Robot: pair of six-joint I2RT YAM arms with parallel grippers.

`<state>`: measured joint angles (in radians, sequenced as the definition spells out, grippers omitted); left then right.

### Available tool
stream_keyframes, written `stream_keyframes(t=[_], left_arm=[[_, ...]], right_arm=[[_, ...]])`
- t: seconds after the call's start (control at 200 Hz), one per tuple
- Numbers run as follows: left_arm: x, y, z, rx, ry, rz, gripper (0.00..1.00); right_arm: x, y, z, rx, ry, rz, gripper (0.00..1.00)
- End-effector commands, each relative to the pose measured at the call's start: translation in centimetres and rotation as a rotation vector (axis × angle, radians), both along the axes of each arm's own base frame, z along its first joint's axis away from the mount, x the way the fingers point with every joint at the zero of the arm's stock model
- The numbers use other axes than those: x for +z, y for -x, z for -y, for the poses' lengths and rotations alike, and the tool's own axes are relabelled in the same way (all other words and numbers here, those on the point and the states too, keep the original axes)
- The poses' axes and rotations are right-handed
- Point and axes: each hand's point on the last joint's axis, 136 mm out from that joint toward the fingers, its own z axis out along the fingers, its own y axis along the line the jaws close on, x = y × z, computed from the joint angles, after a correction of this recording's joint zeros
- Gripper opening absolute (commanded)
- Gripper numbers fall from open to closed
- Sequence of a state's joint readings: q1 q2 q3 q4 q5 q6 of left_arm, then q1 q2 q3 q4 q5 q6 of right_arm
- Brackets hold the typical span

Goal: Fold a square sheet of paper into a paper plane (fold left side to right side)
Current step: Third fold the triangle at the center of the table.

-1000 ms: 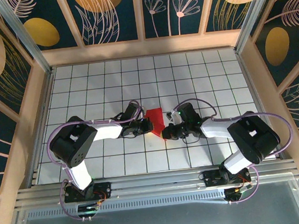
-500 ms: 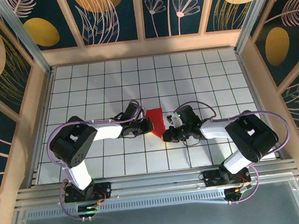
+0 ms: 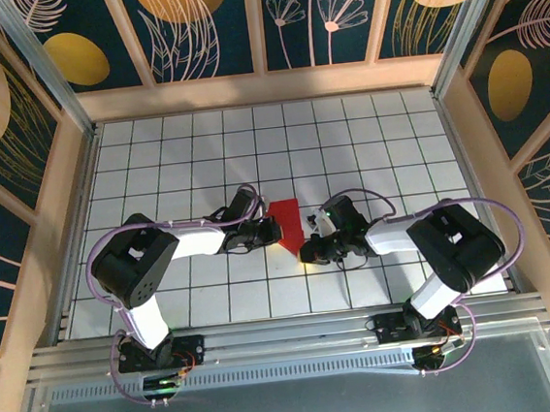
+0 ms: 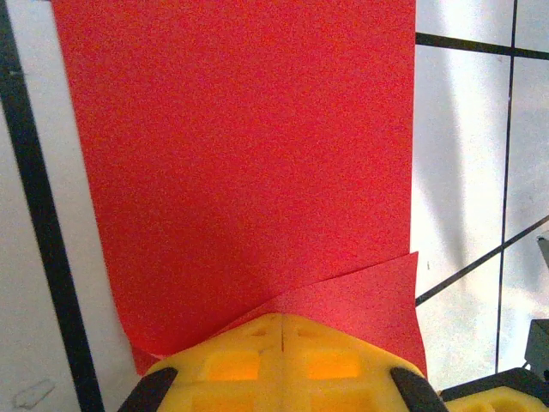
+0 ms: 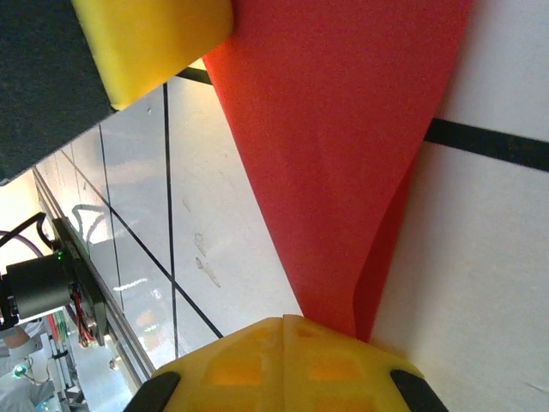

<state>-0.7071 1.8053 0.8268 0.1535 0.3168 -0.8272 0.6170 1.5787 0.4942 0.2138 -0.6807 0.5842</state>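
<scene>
The worry here is the crease. The square sheet of paper (image 3: 286, 217) lies partly doubled over on the white gridded counter (image 3: 366, 139), about midway between the two arms. If either arm pulls sideways, the thin sheet could slide and the edges would stop lining up. That would put the fold askew, and every later fold of the plane would inherit the slant. A tug in opposite directions could also tear the paper where it is gripped. If the layers are let go before they are flattened, they may spring apart.

The right pincer (image 5: 287, 339) is pressed together. From its wrist view a raised, tented part of the red sheet narrows straight into its yellow tips, so we judge it is pinching the paper at the sheet's near right part.

The left pincer (image 4: 281, 343) is also pressed together, with no gap between its tips, and it sits at the sheet's left edge on top of the overlapping layers. We cannot tell whether it nips the edge or only pins it to the counter.
</scene>
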Motion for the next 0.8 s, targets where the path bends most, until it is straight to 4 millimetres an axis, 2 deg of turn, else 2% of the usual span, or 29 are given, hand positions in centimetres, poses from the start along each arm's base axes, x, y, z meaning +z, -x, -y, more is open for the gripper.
stream_keyframes(t=[0.0, 0.23, 0.265, 0.285, 0.365, 0.611, 0.796], left_arm=[[-1.6, 0.7, -1.5, 0.008, -0.086, -0.03, 0.02], [2.8, -0.4, -0.1, -0.01, 0.012, 0.072, 0.1], [2.9, -0.4, 0.0, -0.014, 0.016, 0.078, 0.11], [4.1, -0.6, 0.1, -0.014, 0.038, 0.105, 0.11], [5.4, -0.4, 0.2, -0.022, 0.071, 0.134, 0.13], [6.6, 2.8, 0.3, -0.058, 0.19, 0.131, 0.09], [6.2, 3.7, 2.1, -0.086, 0.226, 0.103, 0.07]], right_arm=[[-1.3, 0.7, 0.5, -0.01, 0.034, -0.039, 0.0], [-3.0, 1.4, 1.6, -0.026, 0.095, -0.095, 0.0], [-3.3, 1.5, 1.7, -0.026, 0.097, -0.102, 0.0], [-3.3, 1.5, 1.7, -0.026, 0.097, -0.104, 0.0], [-3.6, 1.7, 1.8, -0.024, 0.102, -0.116, 0.0], [-3.8, 1.3, 2.0, -0.035, 0.128, -0.11, 0.0], [-4.0, 1.1, 2.2, -0.044, 0.146, -0.109, 0.0]])
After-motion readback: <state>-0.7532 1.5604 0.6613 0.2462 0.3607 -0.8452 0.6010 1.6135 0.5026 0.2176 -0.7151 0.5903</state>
